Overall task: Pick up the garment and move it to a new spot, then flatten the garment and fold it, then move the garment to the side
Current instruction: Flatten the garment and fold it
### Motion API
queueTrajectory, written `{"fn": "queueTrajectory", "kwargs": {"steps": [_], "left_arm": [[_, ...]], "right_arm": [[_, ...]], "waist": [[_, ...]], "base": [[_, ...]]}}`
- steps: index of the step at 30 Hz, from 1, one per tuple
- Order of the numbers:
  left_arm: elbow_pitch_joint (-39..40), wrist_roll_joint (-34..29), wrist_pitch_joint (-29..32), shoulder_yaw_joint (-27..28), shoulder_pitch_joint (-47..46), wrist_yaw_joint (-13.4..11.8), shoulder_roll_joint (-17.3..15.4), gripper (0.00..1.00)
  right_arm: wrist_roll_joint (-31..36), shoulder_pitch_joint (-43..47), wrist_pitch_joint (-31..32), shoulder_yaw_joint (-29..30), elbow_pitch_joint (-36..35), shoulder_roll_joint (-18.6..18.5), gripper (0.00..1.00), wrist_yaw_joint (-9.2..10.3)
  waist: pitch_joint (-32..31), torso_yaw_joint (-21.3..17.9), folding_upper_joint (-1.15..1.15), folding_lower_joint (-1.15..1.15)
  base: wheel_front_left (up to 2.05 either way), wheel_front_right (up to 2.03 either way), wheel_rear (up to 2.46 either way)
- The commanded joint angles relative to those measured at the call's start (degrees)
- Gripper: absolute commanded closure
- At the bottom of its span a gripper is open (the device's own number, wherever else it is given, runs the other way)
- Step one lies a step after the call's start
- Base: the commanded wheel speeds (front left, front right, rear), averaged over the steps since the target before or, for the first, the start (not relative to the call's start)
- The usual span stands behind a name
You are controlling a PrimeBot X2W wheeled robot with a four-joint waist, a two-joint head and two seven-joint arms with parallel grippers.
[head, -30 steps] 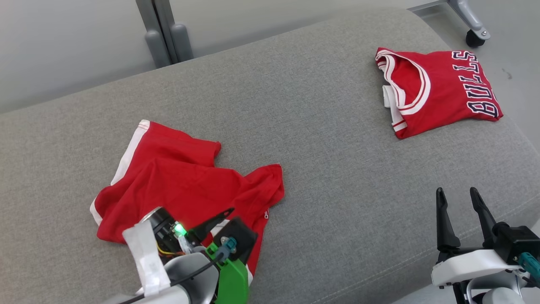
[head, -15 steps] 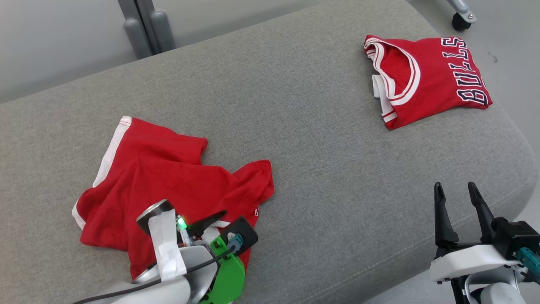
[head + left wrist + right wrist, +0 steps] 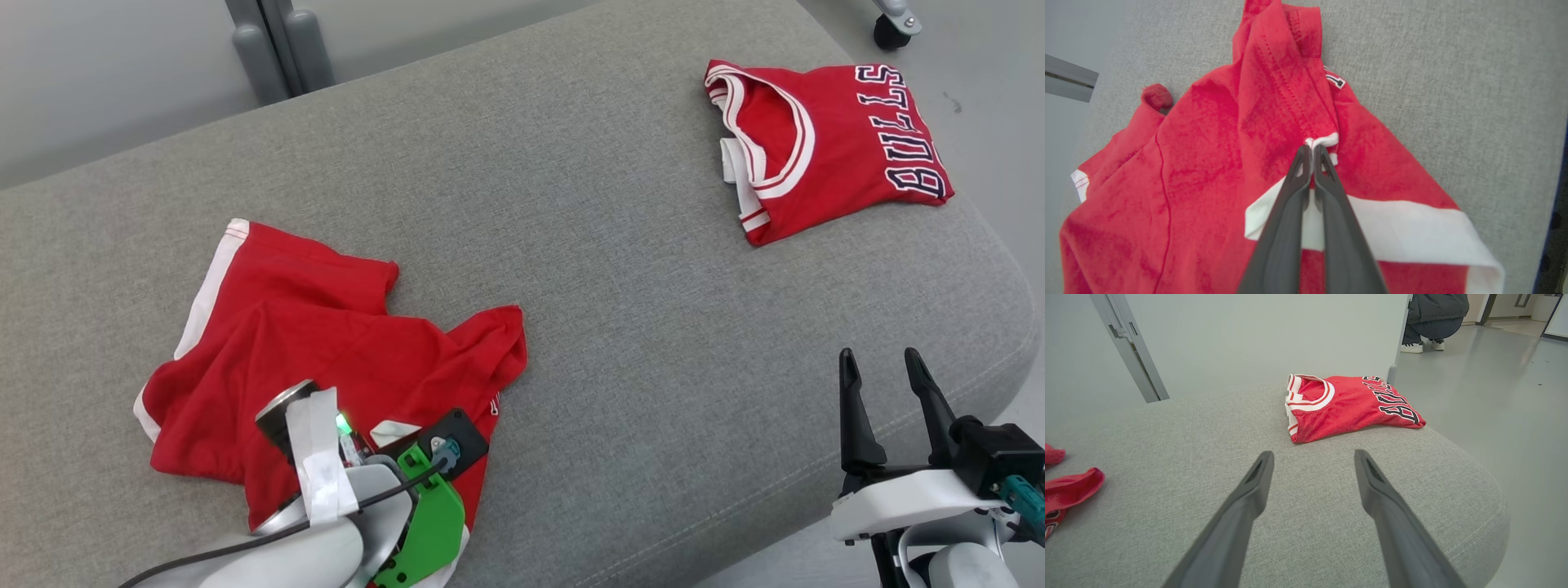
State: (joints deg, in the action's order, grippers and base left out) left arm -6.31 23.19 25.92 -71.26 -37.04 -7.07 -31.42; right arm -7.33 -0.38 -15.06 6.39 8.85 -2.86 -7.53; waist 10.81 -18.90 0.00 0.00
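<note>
1. And the left gripper (image 3: 1312, 148) is pinched tight on a white-edged fold of the red shorts (image 3: 326, 343), crumpled at the left of the grey cushion (image 3: 620, 351).
2. The right gripper (image 3: 879, 357) hangs wide apart, holding nothing, over the cushion's near right edge.
3. Far right, the folded red jersey (image 3: 824, 147) reads "BULLS" in dark letters.
4. The shorts' small tag (image 3: 1336, 81) is too tiny to read.

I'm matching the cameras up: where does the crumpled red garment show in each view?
Head view: crumpled red garment, lower left.
Left wrist view: centre, its white band pinched in the left hand.
Right wrist view: far left edge, a red fold.
Shared landmark: the grey cushion under it.
</note>
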Motion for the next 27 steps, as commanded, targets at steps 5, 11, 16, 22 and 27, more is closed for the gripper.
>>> {"fn": "queueTrajectory", "kwargs": {"steps": [5, 11, 16, 22, 27], "left_arm": [[-0.97, 1.69, -1.71, 0.86, -0.05, -0.07, 1.21, 1.0], [1.14, 7.82, -5.54, 4.61, 1.03, -0.6, 7.27, 1.0], [-1.52, 10.46, -6.99, 5.64, -0.47, -0.44, 14.62, 1.0], [-10.03, 12.93, -11.34, 6.53, -0.03, -0.55, 23.88, 0.0], [-16.47, 14.07, -16.85, 6.96, 0.31, 0.27, 27.5, 0.0]], "right_arm": [[0.05, -0.65, -0.15, -0.24, 0.24, -0.07, 0.0, 0.09], [0.46, -0.08, -0.15, 0.14, 0.31, -0.07, 0.0, 0.09], [0.13, -1.52, -0.15, -1.23, 0.52, -0.06, 0.0, 0.09], [-0.45, -2.61, -0.15, -1.8, 0.95, -0.05, 0.0, 0.09], [-1.06, -3.14, -0.15, -1.72, 1.51, -0.07, 0.0, 0.09]], "waist": [[-0.34, -0.41, 0.0, 0.0], [-1.01, -0.75, 0.0, 0.0], [-0.48, -2.07, 0.0, 0.0], [1.5, -4.26, 0.0, 0.0], [2.38, -5.57, 0.0, 0.0]], "base": [[0.0, 0.0, 0.0], [0.0, 0.0, 0.0], [0.0, 0.0, 0.0], [0.0, 0.0, 0.0], [0.0, 0.0, 0.0]]}}
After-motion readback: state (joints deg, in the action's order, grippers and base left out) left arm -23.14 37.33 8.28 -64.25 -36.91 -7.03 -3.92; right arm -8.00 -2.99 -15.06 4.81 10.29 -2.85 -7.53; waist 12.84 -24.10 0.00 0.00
